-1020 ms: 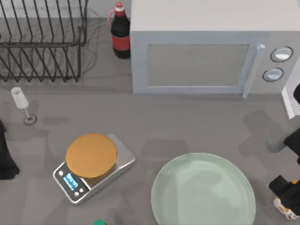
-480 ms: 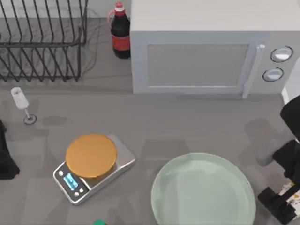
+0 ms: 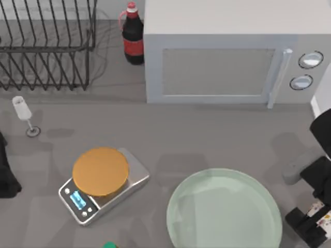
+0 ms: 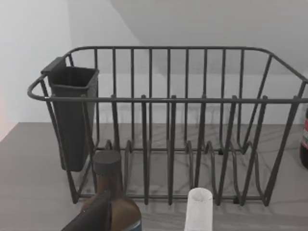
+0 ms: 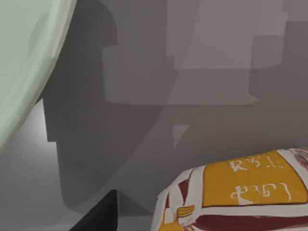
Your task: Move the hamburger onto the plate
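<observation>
Hamburger (image 3: 319,216), in its white and orange wrapper, sits in the right tool (image 3: 314,223) at the lower right corner of the top view, just off the right rim of the pale green plate (image 3: 178,214). Black fingers close around the wrapper, which shows between them as a small speckled patch. Bare grey surface (image 3: 217,139) stretches between the plate and the microwave (image 3: 222,51) at the back, and the plate's bottom edge runs past the frame. The right wrist view shows the wrapper (image 5: 240,192) close up, lying beside the plate's curved rim (image 5: 24,72) with shadowed surface between them; much of the wrapper is cut off. To the left stand a scale (image 3: 132,178) carrying an orange disc (image 3: 100,171), a wine glass (image 3: 21,111), a dish rack (image 3: 46,46) and a cola bottle (image 3: 133,36). The left arm sits parked at the left edge.
</observation>
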Tool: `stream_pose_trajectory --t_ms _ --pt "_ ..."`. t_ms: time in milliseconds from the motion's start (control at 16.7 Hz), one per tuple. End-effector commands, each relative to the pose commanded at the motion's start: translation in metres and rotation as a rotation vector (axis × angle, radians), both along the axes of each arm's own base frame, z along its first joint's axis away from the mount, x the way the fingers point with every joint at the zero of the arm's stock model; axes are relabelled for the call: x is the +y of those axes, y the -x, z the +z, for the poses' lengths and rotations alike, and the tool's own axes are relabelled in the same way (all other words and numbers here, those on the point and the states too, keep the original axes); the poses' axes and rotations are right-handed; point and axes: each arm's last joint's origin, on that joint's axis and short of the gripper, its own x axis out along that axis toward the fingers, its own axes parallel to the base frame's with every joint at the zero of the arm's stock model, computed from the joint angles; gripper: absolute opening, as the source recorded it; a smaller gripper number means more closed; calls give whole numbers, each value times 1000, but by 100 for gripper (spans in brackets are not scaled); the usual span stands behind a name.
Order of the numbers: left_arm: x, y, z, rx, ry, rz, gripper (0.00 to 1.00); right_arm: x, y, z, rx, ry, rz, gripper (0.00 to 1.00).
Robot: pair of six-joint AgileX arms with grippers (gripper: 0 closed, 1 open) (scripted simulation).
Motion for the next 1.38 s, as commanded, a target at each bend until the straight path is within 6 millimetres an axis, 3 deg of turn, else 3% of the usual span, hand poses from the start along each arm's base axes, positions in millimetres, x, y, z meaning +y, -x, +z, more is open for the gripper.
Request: stream_pose_trajectory --t_ms 780,1260,1320,1380 --pt "0 0 0 0 0 0 100 0 0 0 0 0 0 2" --pt "0 0 0 0 0 0 100 0 0 0 0 0 0 0" --pt "0 0 0 0 0 0 100 0 -1 22 -24 -20 -3 0" --pt "0 0 0 0 0 0 100 0 -2 23 -25 -20 -3 0"
